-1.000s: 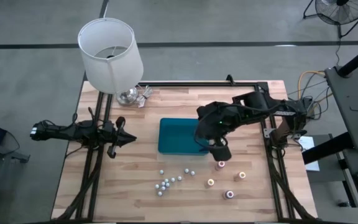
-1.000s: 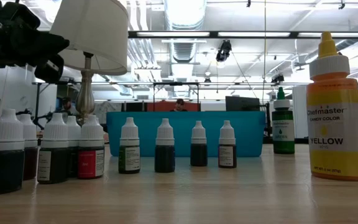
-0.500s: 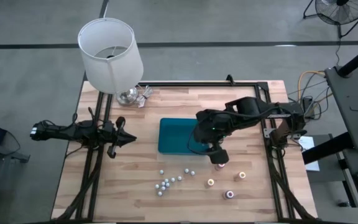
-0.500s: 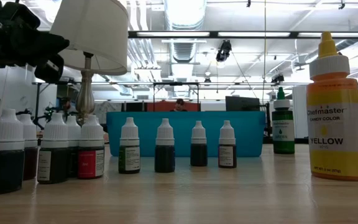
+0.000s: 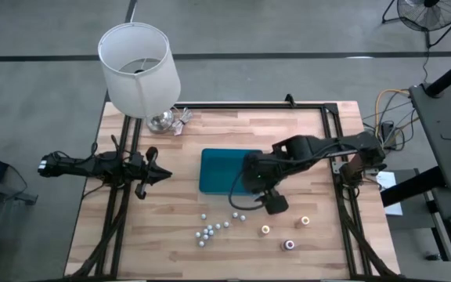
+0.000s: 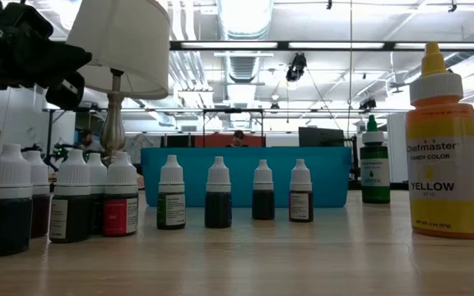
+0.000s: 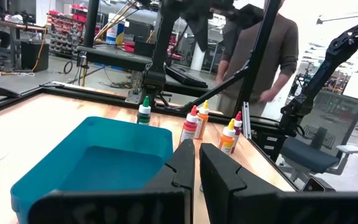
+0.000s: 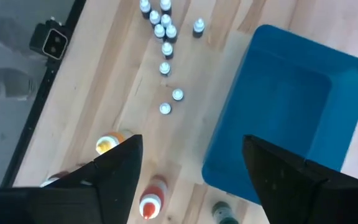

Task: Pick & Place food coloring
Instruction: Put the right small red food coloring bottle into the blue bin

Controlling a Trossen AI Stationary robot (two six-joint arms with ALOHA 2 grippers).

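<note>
Now the right gripper (image 5: 273, 204) hangs with its jaws spread wide and empty just off the near corner of the blue tray (image 5: 218, 169), right above a red-topped food colouring bottle (image 8: 150, 203). In my judgement the pick is the step in hand: drop straight down, centre the jaws on that narrow top, and close gently so the bottle does not tip.

The orange-topped bottle (image 8: 107, 143) and the green-topped one (image 8: 224, 213) stand close either side, so the jaws have little slack. The small white-capped bottles (image 5: 210, 229) cluster further along the worktop (image 5: 312, 141), well apart. The tray wall is just beside the gripper, an edge to clear on the lift.

The left gripper (image 5: 151, 176) waits at the far left edge, jaws pressed together.
</note>
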